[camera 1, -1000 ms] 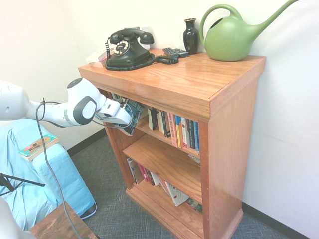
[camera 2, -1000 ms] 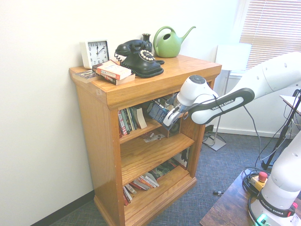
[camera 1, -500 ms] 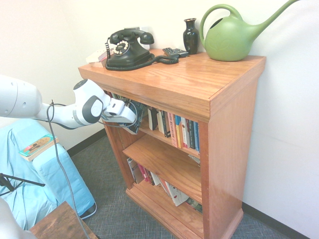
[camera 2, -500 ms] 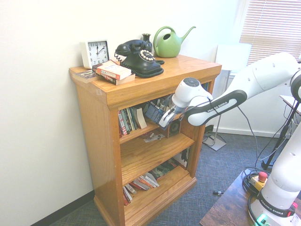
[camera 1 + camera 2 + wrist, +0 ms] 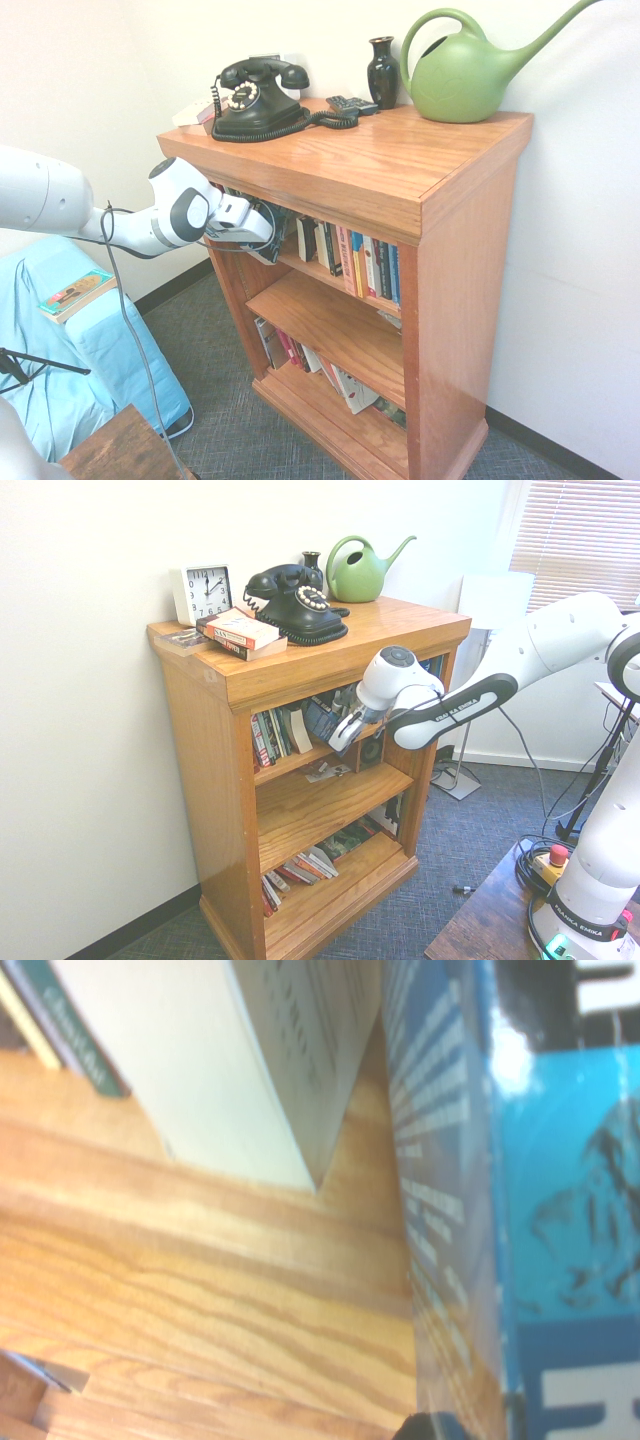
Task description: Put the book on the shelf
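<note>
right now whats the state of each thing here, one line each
hand: shut on the book, reaching into the bookcase
book: held tilted at the top shelf, in the gap in the row
top shelf: rows of upright books on both sides
middle shelf: mostly bare
black phone: handset on its cradle
green watering can: upright on the bookcase top
clock: standing upright

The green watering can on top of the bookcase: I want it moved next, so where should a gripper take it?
Grip the watering can by its arched loop handle, coming from above. The handle stands clear over the round body, which looks too wide for the jaws.
</note>
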Robot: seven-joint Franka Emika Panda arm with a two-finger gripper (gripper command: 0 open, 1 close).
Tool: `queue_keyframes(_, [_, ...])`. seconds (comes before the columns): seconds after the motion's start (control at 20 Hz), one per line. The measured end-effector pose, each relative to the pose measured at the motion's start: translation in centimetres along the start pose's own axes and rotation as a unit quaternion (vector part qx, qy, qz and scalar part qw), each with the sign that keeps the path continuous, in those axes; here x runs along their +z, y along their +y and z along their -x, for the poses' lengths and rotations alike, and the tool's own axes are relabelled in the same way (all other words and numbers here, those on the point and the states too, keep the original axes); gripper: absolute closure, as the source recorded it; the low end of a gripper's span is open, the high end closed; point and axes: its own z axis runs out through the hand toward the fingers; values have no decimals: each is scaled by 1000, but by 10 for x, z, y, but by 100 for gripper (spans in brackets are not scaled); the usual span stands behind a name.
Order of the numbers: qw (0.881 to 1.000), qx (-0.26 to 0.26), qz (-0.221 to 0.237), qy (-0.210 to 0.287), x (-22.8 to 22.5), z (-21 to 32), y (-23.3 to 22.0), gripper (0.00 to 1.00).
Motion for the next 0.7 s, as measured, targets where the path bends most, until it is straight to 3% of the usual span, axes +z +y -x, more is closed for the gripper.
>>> queue_keyframes(0.7, [1000, -1, 1, 4, 6, 1, -10, 100])
